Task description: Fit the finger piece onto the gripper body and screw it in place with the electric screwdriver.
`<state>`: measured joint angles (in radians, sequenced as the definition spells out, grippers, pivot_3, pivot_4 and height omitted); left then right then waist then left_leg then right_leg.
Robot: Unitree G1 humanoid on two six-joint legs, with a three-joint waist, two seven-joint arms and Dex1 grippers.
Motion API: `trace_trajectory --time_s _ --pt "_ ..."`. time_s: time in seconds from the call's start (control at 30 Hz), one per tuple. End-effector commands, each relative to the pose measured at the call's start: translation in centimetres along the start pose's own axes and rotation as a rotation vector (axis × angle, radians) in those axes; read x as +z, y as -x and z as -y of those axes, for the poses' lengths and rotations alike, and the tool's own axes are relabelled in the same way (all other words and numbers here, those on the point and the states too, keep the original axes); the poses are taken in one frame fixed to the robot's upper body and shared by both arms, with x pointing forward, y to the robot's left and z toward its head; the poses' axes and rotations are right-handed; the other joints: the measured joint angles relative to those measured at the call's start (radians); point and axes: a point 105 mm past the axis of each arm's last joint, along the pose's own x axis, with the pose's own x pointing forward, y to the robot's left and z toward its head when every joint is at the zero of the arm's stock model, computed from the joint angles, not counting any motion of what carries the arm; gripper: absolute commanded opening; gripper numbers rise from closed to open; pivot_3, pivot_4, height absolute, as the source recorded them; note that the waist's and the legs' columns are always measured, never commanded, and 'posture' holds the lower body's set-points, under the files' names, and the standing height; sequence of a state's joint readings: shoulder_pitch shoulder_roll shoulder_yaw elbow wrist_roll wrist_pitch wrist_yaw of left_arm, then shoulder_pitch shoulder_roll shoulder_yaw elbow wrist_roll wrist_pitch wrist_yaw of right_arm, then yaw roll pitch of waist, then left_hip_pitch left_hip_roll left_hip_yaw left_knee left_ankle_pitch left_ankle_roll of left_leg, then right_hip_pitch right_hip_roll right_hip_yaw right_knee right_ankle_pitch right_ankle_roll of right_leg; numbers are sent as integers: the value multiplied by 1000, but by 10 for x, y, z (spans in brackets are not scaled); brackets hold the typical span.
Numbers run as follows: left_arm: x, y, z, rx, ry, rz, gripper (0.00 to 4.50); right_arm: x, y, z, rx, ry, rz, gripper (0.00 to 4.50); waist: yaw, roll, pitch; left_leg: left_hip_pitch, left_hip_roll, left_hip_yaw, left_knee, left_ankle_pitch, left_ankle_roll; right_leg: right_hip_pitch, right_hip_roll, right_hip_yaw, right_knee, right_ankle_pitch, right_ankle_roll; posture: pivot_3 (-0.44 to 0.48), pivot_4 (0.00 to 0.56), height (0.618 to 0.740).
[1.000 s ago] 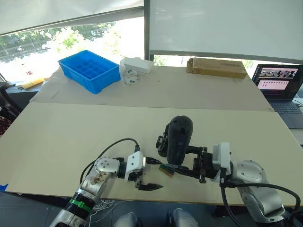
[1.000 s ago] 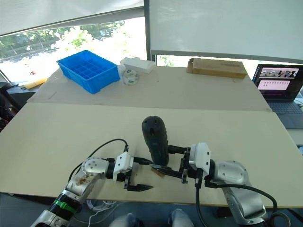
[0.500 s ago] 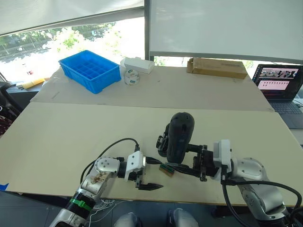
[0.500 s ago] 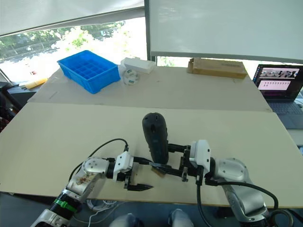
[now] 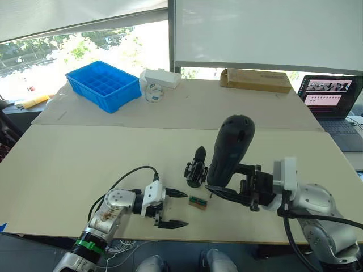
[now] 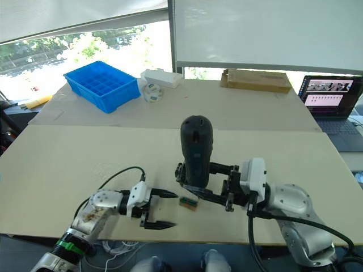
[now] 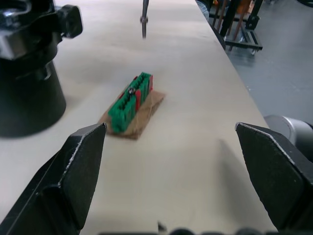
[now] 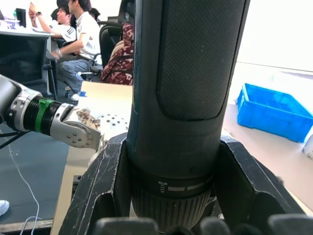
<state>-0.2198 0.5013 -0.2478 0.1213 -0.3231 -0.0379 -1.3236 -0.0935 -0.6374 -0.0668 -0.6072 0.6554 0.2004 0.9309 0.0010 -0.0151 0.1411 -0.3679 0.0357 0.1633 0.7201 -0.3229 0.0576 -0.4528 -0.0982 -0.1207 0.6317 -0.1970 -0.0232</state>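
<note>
Electric screwdriver [image 5: 229, 151] sits clamped upright in the right tool [image 5: 233, 188] — left tool [image 5: 172, 208] spread wide, its wrist view revealing the green block [image 7: 131, 102].

A robotics lab or office workroom: a long pale worktable [image 5: 85, 164] is sitting under roller-blinded windows, carrying a blue compartment bin [image 5: 105, 85], cardboard box [image 5: 252, 80] and open laptop [image 5: 328, 94], while seated people [image 8: 80, 36] are working at desks behind.
</note>
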Motion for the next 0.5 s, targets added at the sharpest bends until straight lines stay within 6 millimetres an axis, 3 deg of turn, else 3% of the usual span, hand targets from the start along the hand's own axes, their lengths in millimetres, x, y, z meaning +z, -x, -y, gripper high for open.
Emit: trace_trajectory --time_s 0.03,0.5 --pt "22 14 -1 -2 -33 89 4500 28 2 5 -16 69 63 1943 3 0 0 0 0 0 0 0 0 0 0 0 0 0 0 0 150 740" --pt "99 43 -21 98 -12 336 4500 63 7 33 -90 67 100 1943 10 0 0 -2 -1 0 1 0 1 -1 0 0 -1 0 1 0 150 740"
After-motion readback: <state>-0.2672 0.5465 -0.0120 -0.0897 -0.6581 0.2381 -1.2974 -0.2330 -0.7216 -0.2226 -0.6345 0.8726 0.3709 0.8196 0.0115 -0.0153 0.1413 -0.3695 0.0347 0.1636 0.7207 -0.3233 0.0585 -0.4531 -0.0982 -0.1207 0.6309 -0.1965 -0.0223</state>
